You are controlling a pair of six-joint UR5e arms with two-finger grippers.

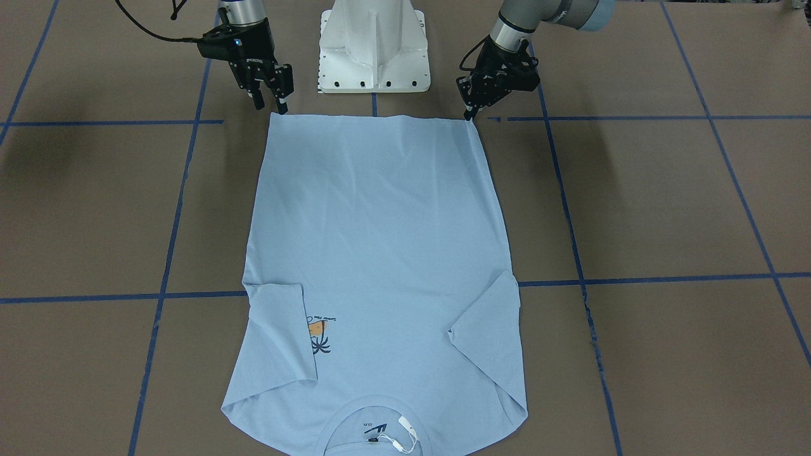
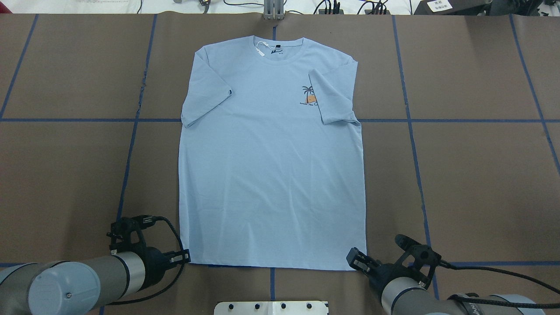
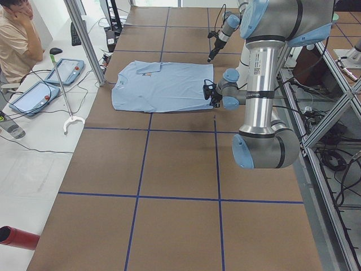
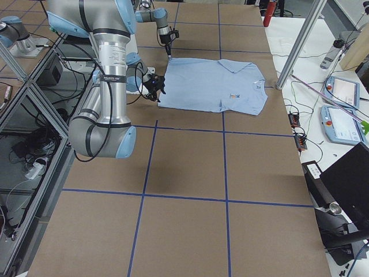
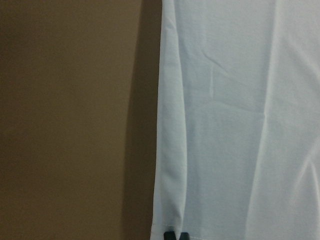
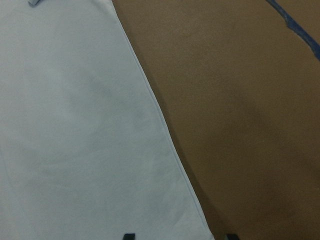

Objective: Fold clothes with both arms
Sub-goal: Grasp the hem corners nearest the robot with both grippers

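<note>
The light blue T-shirt (image 1: 380, 240) lies flat and face up, both sleeves folded inward, collar and white tag (image 2: 261, 47) at the far side from me. My left gripper (image 1: 469, 114) (image 2: 187, 257) is down at the hem's left corner. In the left wrist view its fingertips (image 5: 170, 235) sit close together on the cloth, with a small ridge rising from them. My right gripper (image 1: 271, 104) (image 2: 352, 259) hovers at the hem's right corner. It is open, and the shirt's edge (image 6: 165, 150) runs between its spread tips.
The white pedestal base (image 1: 374, 50) stands between the arms, just behind the hem. Blue tape lines (image 2: 131, 144) cross the brown table. A person (image 3: 17, 39) sits beyond the far edge beside two control pendants (image 3: 67, 70). A red cylinder (image 3: 17, 237) lies off the table.
</note>
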